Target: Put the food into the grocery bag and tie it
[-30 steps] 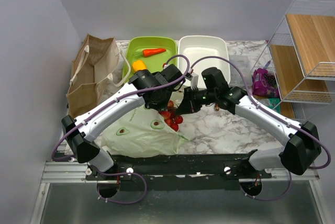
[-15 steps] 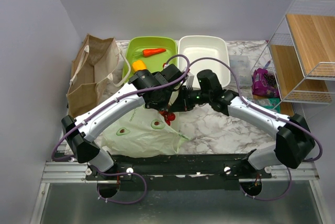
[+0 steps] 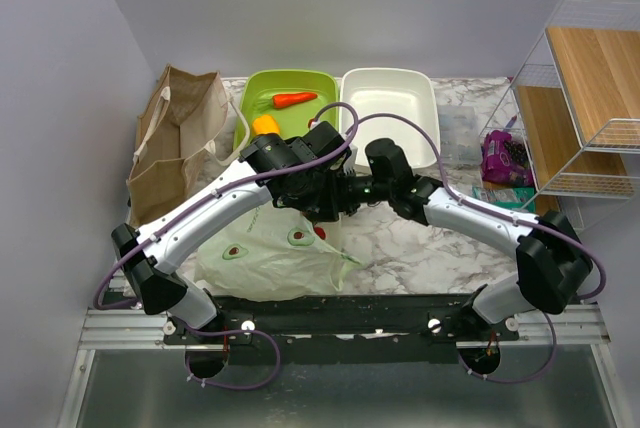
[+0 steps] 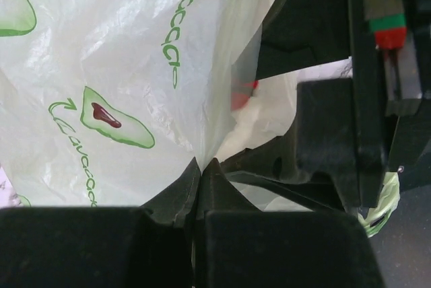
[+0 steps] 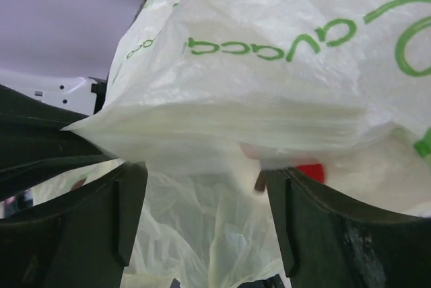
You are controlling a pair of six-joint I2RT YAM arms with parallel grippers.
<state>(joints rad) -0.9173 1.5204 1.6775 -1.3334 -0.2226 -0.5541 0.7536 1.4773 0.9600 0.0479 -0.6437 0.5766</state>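
pale-green plastic, thin and see-through, makes up the grocery bag (image 3: 270, 253), which lies on the marble table (image 3: 420, 238) at the near edge, between the two arms. its upper edge is lifted to where both grippers meet. a bit of the red tomatoes (image 3: 320, 233) shows at the bag's mouth. from the left wrist they are only a red blur (image 4: 244, 94) behind the film.

the left gripper (image 4: 200, 167) is pinched tight on a fold of the bag, fingertips together with the film caught between them. the right gripper (image 5: 205, 180) has its fingers set wide. a thick fold of the bag lies across the gap, with a red tomato just beside the right-hand finger (image 5: 286, 214). i cannot tell whether the finger touches it.

behind the arms, a green tub (image 3: 300, 83) holds a carrot (image 3: 294, 100) and the yellow pepper (image 3: 265, 125), which the left arm partly hides. a white tub (image 3: 390, 98) stands touching it on the right, and a brown cloth bag (image 3: 175, 143) stands upright on the left.

the bag's film carries avocado prints (image 4: 114, 121) with dark centres and green lettering (image 4: 172, 49) that seems to read "avocado", seen sideways.
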